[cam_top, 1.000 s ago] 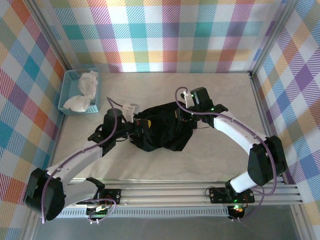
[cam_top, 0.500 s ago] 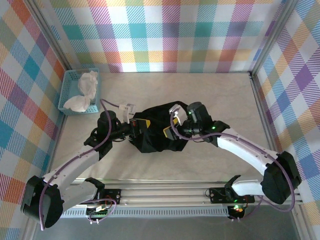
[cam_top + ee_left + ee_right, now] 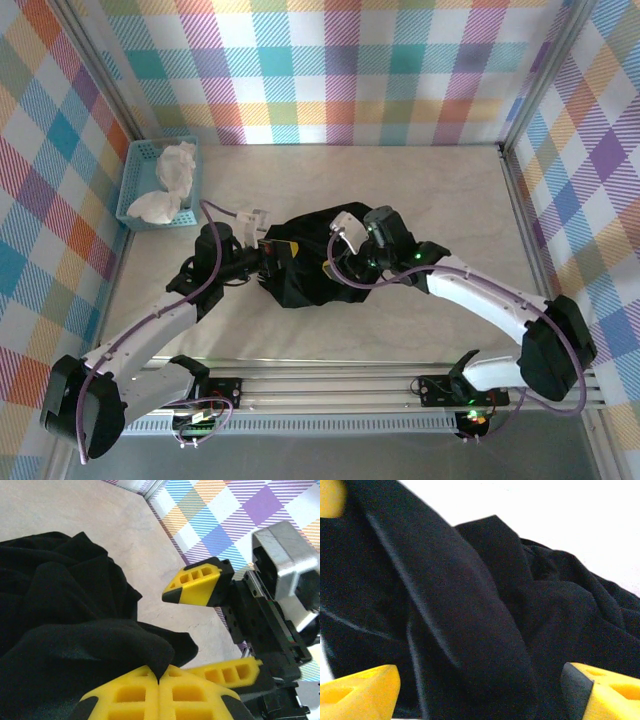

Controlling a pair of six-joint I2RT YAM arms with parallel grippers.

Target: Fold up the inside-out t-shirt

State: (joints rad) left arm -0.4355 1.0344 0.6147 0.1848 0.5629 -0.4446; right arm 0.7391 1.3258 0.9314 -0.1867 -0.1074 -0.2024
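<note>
The t-shirt (image 3: 315, 268) was found bunched on the counter (image 3: 450, 190), right of the basket (image 3: 128, 188). The left gripper (image 3: 159, 680) was clamped on one fold; the right gripper (image 3: 480, 687) was spread apart over the cloth. If too few layers were taken, the fold could be lost.
</note>
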